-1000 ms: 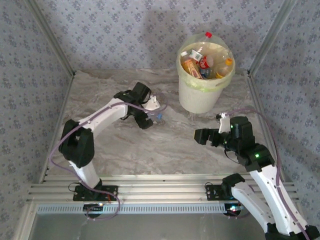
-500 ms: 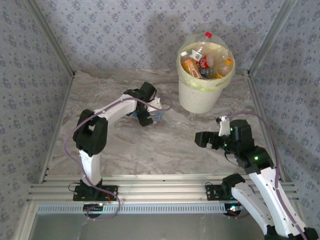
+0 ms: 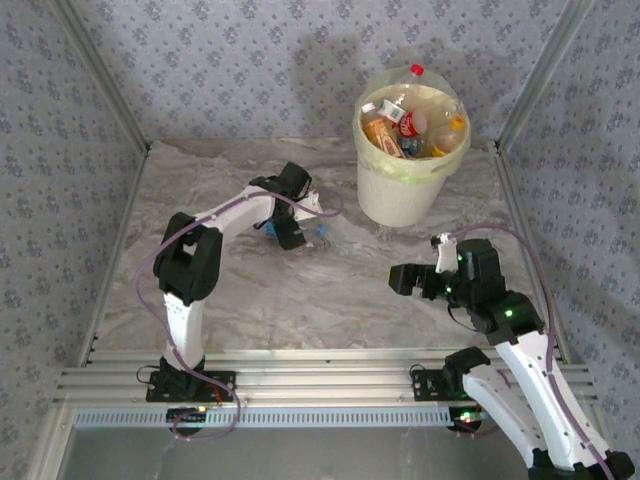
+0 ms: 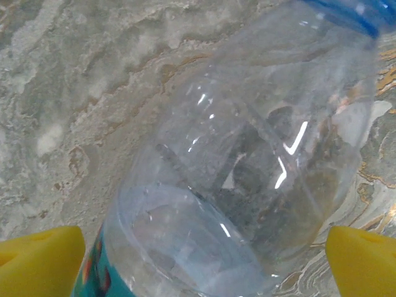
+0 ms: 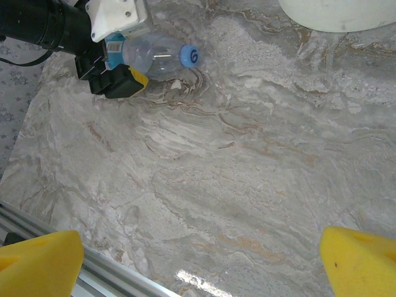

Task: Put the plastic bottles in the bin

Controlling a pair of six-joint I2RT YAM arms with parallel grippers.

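Bottle point(image 5: 151, 54), clear and blue-capped, lies on the table point(image 5: 247, 161) between your left gripper's point(image 4: 201, 263) wide-spread jaws. Your right gripper point(image 5: 199, 263) hangs over the table, jaws released too.

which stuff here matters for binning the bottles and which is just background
Job: blue-capped bottle, lying flat; left claw, open astride it; bin; bottles already in the bin.
Just there: marbled table top; patterned walls; metal rails.
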